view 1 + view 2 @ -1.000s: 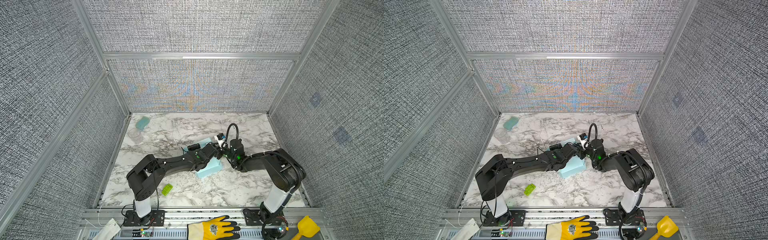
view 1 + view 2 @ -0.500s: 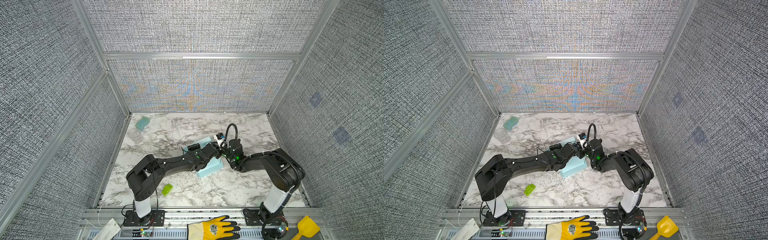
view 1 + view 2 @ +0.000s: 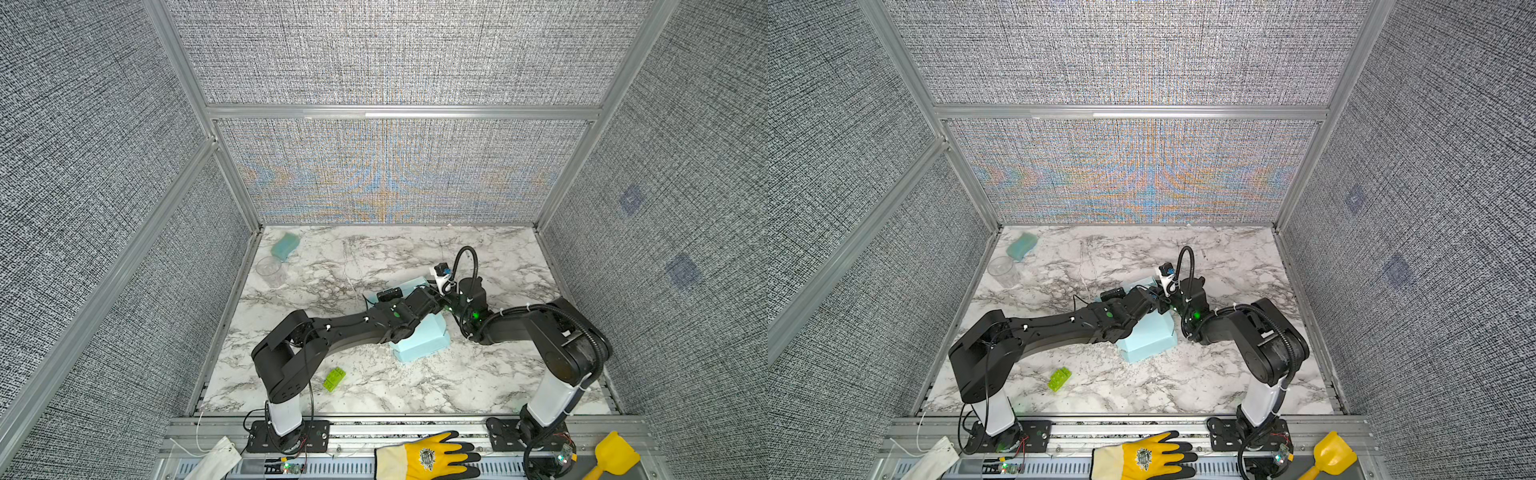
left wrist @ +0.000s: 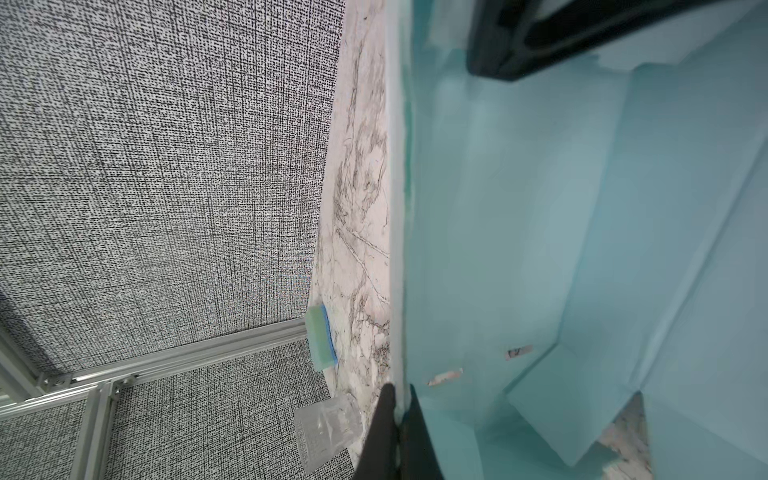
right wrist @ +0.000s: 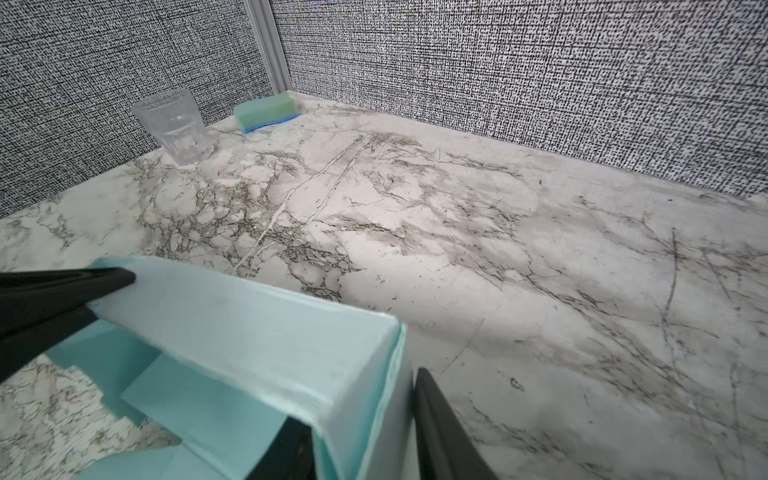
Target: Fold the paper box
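The paper box (image 3: 419, 340) (image 3: 1148, 338), pale light-blue card partly folded up with raised walls, sits mid-table under both wrists. My left gripper (image 4: 399, 390) (image 3: 430, 300) is shut on the thin edge of one upright wall (image 4: 397, 208); the box's inside (image 4: 519, 228) fills that view. My right gripper (image 5: 357, 399) (image 3: 451, 296) straddles a doubled corner wall (image 5: 249, 332), one finger inside and one outside (image 5: 432, 415), still closing on the card. The left fingers (image 5: 62, 286) pinch the far end of that same wall.
A teal sponge block (image 3: 284, 245) (image 5: 266, 110) and a clear glass (image 3: 270, 270) (image 5: 176, 126) stand at the back left by the wall. A lime-green brick (image 3: 334, 379) lies front left. A yellow glove (image 3: 428, 459) and yellow scoop (image 3: 613, 455) rest on the front rail.
The right wrist has edged slightly left, closer against the box. The left arm and the box stay about where they were.
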